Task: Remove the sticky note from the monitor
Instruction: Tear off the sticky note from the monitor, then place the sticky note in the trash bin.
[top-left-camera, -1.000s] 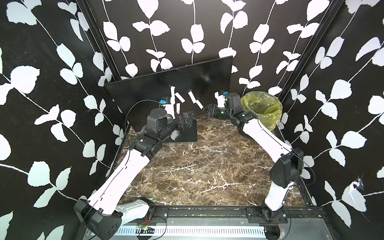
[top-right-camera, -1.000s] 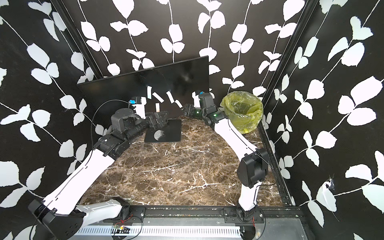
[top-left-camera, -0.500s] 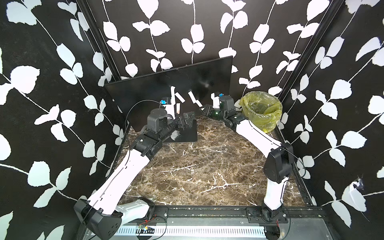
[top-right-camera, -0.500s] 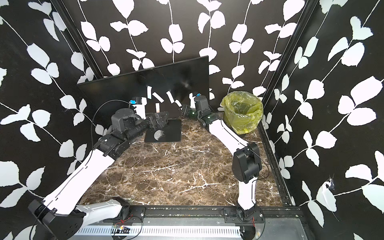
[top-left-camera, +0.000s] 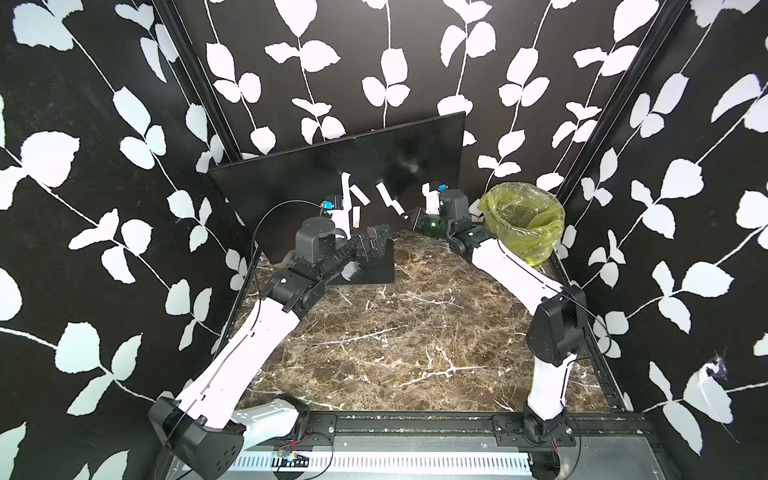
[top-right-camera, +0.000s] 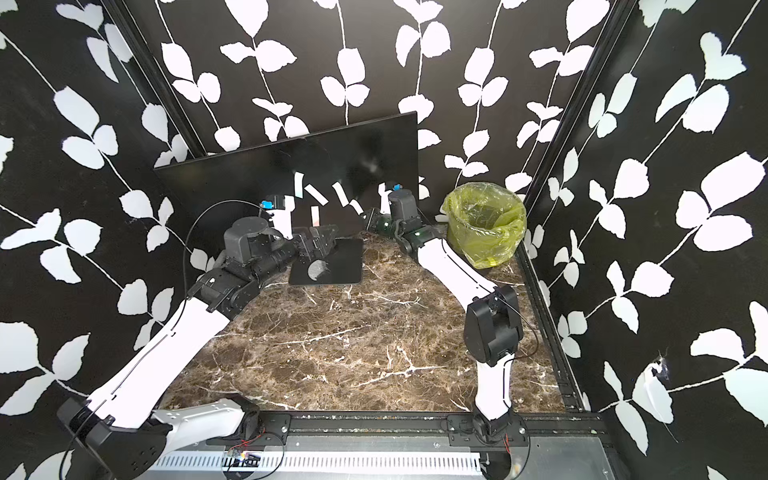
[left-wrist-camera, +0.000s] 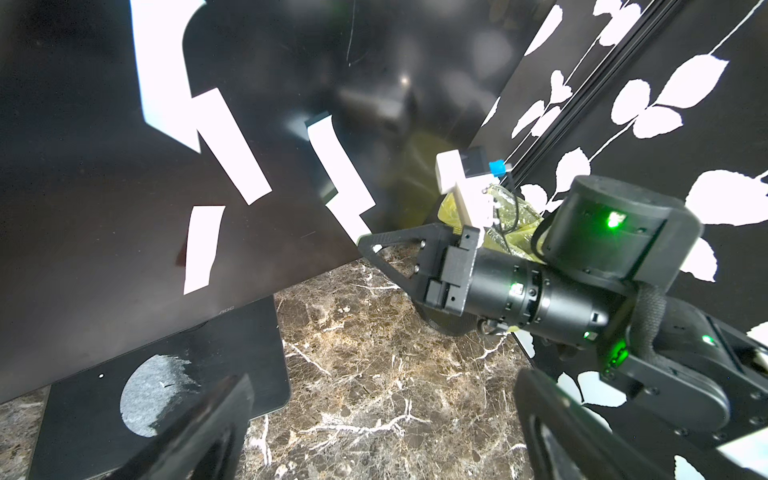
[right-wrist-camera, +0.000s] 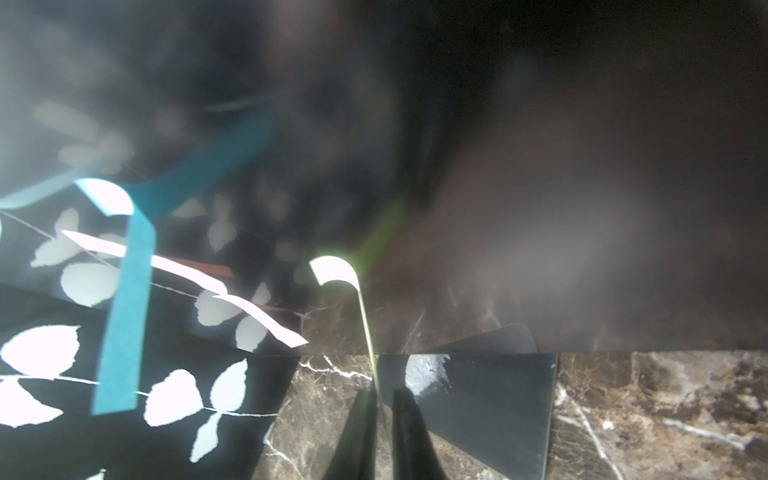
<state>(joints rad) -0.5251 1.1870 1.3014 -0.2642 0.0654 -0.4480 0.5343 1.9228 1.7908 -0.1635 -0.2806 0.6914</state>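
Shifts right gripper (right-wrist-camera: 384, 395) left along tabletop's (top-left-camera: 415, 332) far edge, pinching one sticky note (right-wrist-camera: 334, 270).
One monitor (top-left-camera: 316, 178); left gripper (left-wrist-camera: 380, 392) spread; other strips (top-left-camera: 360, 194) uncountable among reflections.

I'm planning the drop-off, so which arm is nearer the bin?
Right. The right arm runs just beside the bin, its gripper shut on a note at the monitor; the left arm is over the monitor's base, farther from the bin.

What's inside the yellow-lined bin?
Round bin with translucent yellow-green plastic liner: only crumpled liner and dark interior show. Near inner wall hidden behind its rim.
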